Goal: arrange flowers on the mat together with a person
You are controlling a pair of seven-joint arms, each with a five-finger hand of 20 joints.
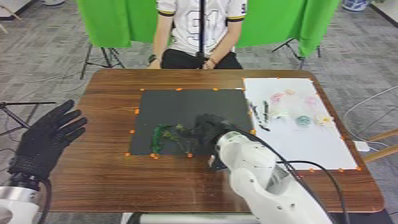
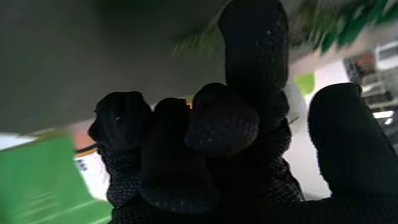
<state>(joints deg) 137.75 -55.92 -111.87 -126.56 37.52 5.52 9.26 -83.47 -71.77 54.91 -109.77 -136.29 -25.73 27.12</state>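
The right hand (image 1: 211,129), in black fabric, is at the near right part of the dark mat (image 1: 191,107), coming in from the near side. In the right wrist view, one of its fingers stretches long and straight, while others bend loosely; the smooth, rounded thumb stands apart from them. Whether the glove touches the mat, I cannot tell.

Just left of this hand, on the near part of the mat, lie slender green sprigs (image 1: 182,136) with small, star-shaped, leafy heads and thin stems. Left of them runs a brighter green strand (image 1: 159,139), narrow and fuzzy, lying roughly near to far. Fine, needle-like greenery shows beyond the fingers in the right wrist view.

The left hand (image 1: 44,140) is at the left side of the brown wooden table (image 1: 102,177), apart from the mat, its fingers straight and slightly spread in ribbed black fabric.

To the right, a smooth white sheet (image 1: 324,152) lies beside the dark, flat, matte mat. On its left part are thin, dark stems (image 1: 258,114). Soft, rounded pale pink blooms (image 1: 289,95) lie toward its far side; nearer are a ruffled blue-grey flower (image 1: 304,120) and, right of that, a cream-yellow one (image 1: 326,121). Small orange tabs (image 1: 137,111) dot the edges of both mat and sheet. Past the table hangs a softly folded green cloth (image 1: 107,22).
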